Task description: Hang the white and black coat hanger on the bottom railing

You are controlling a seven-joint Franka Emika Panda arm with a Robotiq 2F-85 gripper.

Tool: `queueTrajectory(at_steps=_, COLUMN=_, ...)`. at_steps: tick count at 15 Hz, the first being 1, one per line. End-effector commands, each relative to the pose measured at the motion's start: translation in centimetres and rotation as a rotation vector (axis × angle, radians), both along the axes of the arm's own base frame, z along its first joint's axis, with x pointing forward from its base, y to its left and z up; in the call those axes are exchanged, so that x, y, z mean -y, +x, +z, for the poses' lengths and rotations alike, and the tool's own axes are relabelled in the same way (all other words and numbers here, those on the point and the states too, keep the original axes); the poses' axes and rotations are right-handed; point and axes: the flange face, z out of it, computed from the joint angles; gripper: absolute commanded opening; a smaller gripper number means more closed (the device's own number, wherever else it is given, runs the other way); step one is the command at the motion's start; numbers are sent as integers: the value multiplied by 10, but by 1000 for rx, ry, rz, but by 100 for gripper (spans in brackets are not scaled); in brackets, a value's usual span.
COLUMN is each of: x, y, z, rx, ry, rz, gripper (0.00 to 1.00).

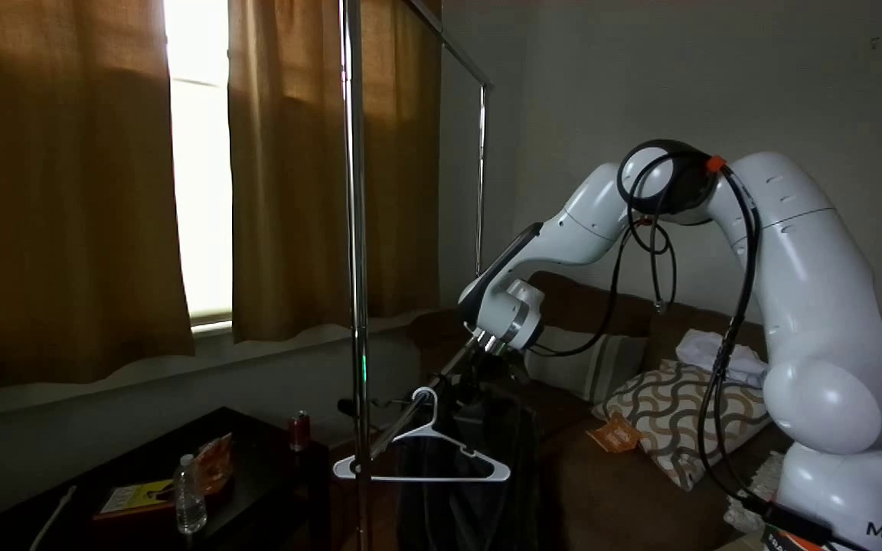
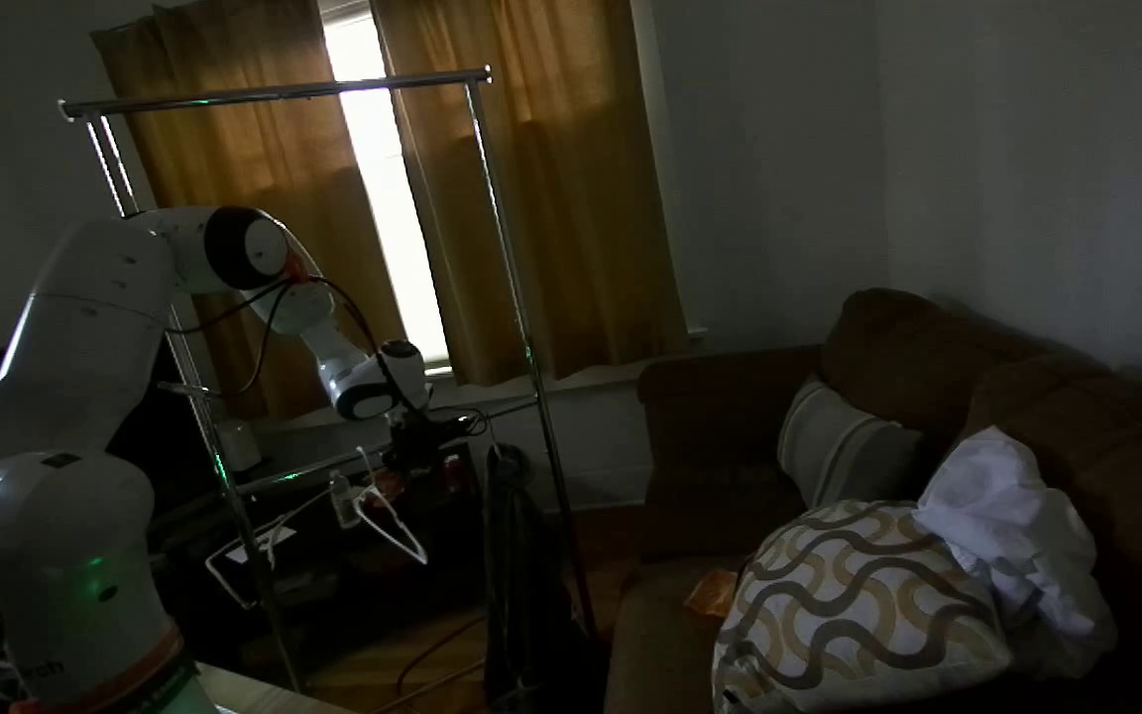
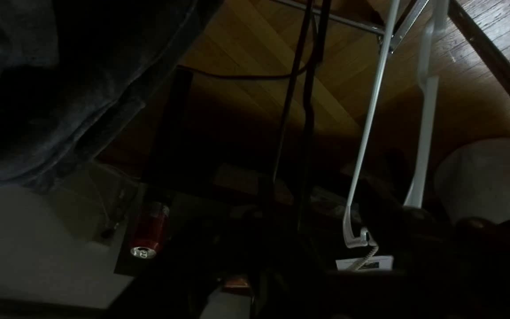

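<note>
White coat hanger [image 1: 441, 480] at the bottom railing [image 2: 293, 475] of a chrome clothes rack [image 1: 357, 306]. In both exterior views its curved hook appears to lie over the bar, the triangular frame hanging below, between the rack's two ends; no black part of it can be made out. The gripper [image 1: 489, 370] stands near the hook, farther along the railing and close to a dark garment [image 2: 516, 575]. Its fingers are lost in shadow: they are partly spread and still opening, but whether they touch anything cannot be told. In the wrist view, the hanger's pale bars run to the right of two thin dark bars [image 3: 307, 99], probably another hanger.

Judged by position, the hanging is all but done, and a clean departure is probably the step in hand. Confirm first that the hook bears its full weight on the bar; part the fingers no further than release requires, since neighbours are close; then withdraw slowly, straight back. A sideways sweep could snag the dark bars or lift the light hook off the railing.
</note>
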Motion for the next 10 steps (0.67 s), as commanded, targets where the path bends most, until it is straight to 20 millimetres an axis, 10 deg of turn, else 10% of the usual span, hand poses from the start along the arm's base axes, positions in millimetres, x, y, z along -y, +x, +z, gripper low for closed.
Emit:
queueTrajectory(at_steps=1, x=-2, y=-5, z=24, rx=-38, ry=-20, rz=55, gripper=84)
queueTrajectory(at_steps=3, x=-5, y=-10, z=39, rx=-91, ry=-34, rz=101, gripper=99)
queueTrajectory(at_steps=10, x=-6, y=-29, z=134, rx=-215, ry=-129, rz=130, gripper=100)
